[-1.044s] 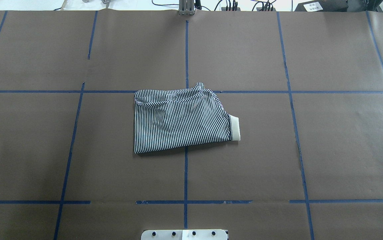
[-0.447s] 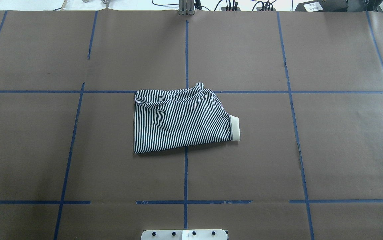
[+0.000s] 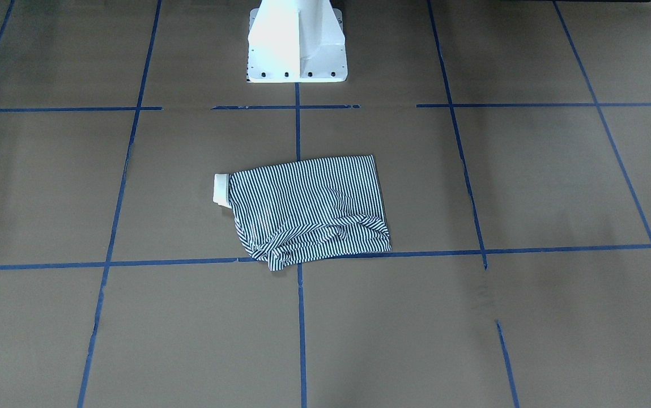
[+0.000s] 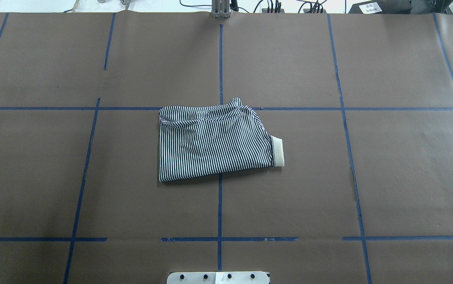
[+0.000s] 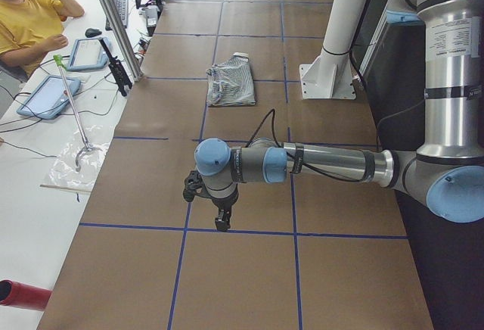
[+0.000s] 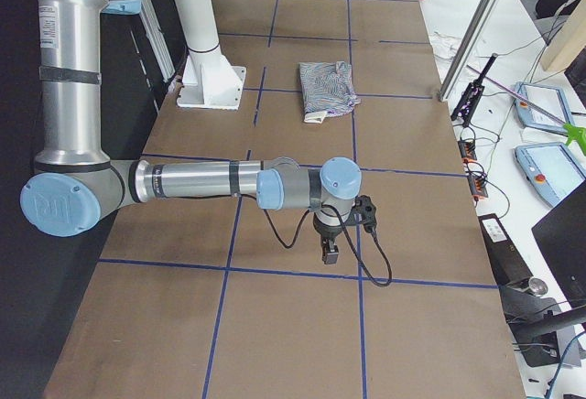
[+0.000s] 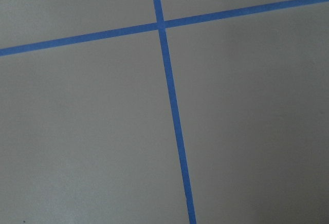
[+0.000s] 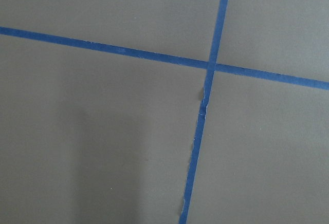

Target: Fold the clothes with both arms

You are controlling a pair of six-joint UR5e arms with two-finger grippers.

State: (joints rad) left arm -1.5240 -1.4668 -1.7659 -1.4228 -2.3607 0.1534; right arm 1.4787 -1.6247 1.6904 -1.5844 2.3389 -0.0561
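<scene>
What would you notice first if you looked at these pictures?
The stripy shirt, folded in the middle of the brown table, its cream collar poking out on the robot's right. Then the blue tape lines gridding the table, and the left arm and right arm stretched low over its ends, far from the shirt.

The polo shirt [image 4: 214, 144] has thin navy-and-white stripes; its collar [image 4: 277, 151], at the shirt's three o'clock seen from overhead, is cream; the table [image 4: 407, 177] is brown under a blue tape grid [image 4: 219, 209]; the pedestal base [image 3: 297, 39] is white; the left arm [image 5: 333, 163] and right arm [image 6: 192, 182] are silver-grey with light-blue caps.
</scene>
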